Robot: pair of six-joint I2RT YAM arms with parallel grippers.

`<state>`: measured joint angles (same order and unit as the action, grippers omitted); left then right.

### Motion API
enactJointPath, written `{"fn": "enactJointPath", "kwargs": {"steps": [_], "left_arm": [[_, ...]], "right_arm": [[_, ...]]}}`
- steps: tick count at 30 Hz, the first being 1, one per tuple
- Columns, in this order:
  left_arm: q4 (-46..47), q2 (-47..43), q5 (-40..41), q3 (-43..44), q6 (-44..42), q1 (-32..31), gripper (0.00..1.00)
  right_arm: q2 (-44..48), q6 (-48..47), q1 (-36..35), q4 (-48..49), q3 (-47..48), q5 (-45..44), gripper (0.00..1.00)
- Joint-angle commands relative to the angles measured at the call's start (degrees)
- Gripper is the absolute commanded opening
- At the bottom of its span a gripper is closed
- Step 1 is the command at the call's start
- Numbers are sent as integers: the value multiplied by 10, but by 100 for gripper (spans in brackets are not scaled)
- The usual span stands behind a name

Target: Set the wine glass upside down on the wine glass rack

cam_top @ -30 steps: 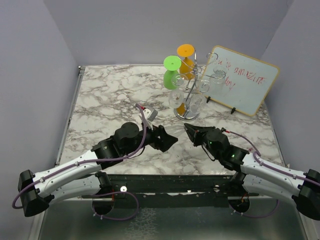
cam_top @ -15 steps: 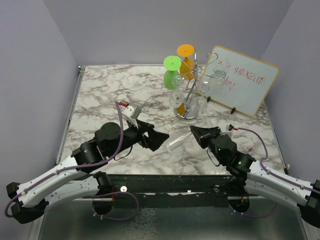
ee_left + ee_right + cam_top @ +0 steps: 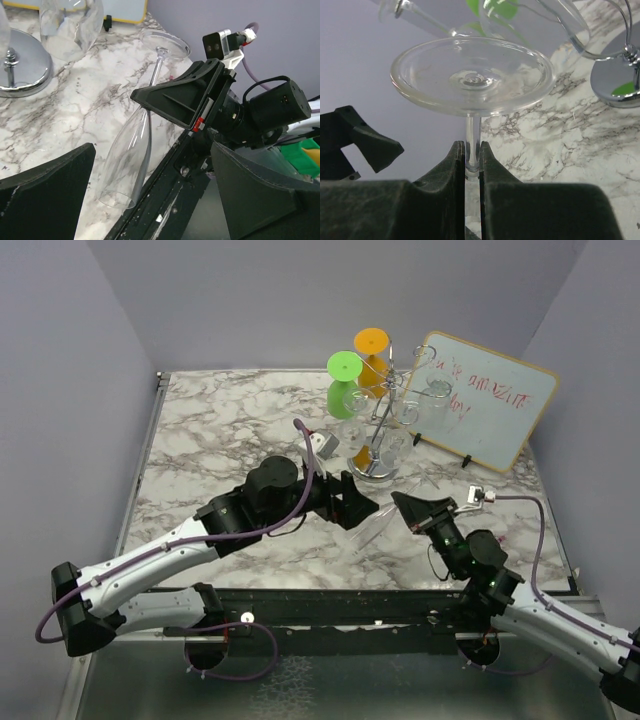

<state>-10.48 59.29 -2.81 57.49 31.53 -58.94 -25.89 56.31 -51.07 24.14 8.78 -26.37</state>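
A clear wine glass (image 3: 372, 532) hangs tilted over the table top, foot up and bowl down. My right gripper (image 3: 408, 506) is shut on its stem near the bowl; in the right wrist view the fingers (image 3: 454, 165) pinch the stem. In the left wrist view the bowl (image 3: 122, 167) lies between my left gripper's wide-open fingers (image 3: 47, 192), which do not touch it. My left gripper (image 3: 355, 508) sits just left of the glass. The chrome wine glass rack (image 3: 380, 430) stands behind, its domed base (image 3: 22, 62) at left.
Green-footed (image 3: 343, 380), orange-footed (image 3: 371, 344) and clear glasses hang on the rack. A white board with red writing (image 3: 490, 400) leans at the back right. The black frame along the table's front edge (image 3: 165, 200) lies in front of the glass's bowl.
My left gripper has swung forward and right, up to the glass, after pulling back. My right gripper holds the glass by the stem, now tilted bowl-down over the table top.
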Motion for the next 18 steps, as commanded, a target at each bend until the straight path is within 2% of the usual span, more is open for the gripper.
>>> {"fn": "enactJointPath", "kwargs": {"steps": [1, 10, 14, 18], "left_arm": [[67, 11, -62, 20, 11, 2, 99], [129, 36, -98, 43, 3, 3, 98], [181, 44, -122, 40, 1, 3, 90], [199, 53, -121, 43, 1, 3, 77]], "right_arm": [[45, -112, -4, 66, -8, 33, 1], [64, -264, -4, 71, 50, 185, 1], [37, -296, -4, 57, 100, 267, 1], [5, -306, -4, 60, 135, 343, 1]]}}
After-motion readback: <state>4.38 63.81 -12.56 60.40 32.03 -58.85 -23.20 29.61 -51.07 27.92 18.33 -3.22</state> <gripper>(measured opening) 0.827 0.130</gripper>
